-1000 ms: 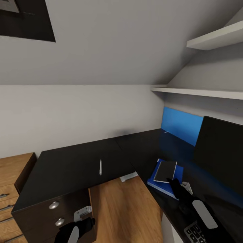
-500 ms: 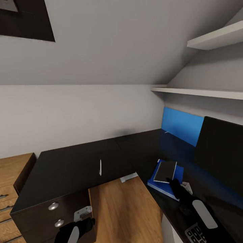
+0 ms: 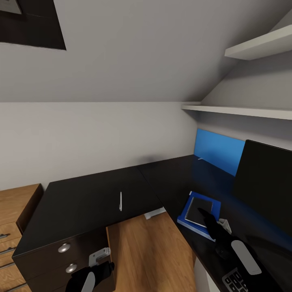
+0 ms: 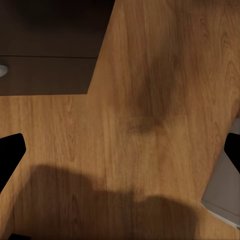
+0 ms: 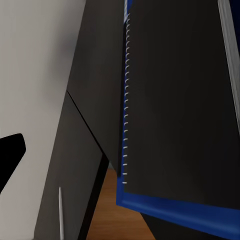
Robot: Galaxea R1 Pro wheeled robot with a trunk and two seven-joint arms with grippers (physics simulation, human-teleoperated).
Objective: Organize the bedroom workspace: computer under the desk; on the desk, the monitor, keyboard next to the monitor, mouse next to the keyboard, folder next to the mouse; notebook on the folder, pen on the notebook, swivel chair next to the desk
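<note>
Lying flat on the glossy black top of the desk (image 3: pixel 89 198), the bright blue folder (image 3: pixel 184 215) carries the dark grey notebook (image 3: pixel 198 211) squarely on top of it; the right wrist view shows the notebook's (image 5: pixel 175 100) matte cover and a row of small pale spiral marks down one long edge, with the folder's (image 5: pixel 165 205) blue border showing past it. The right gripper (image 3: pixel 211 217) reaches over the notebook's near corner, its black fingers close above the cover; one dark fingertip (image 5: pixel 10 150) sits at the edge of the right wrist view with the other out of frame, so how far it is open I cannot tell, nor whether it touches the notebook. The slim white pen (image 3: pixel 120 201) lies well apart on the other wing of the desk, a thin straight stick near the front edge. The monitor (image 3: pixel 263 182) stands behind the folder, its screen flat and black. A corner of the keyboard (image 3: pixel 235 282) with dark keys shows by the right arm. The left gripper (image 3: pixel 91 273) hangs low beside the dark drawer unit (image 3: pixel 61 259) with round silver knobs, jaws spread wide and empty over the wood-grain floor (image 4: pixel 150 100).
</note>
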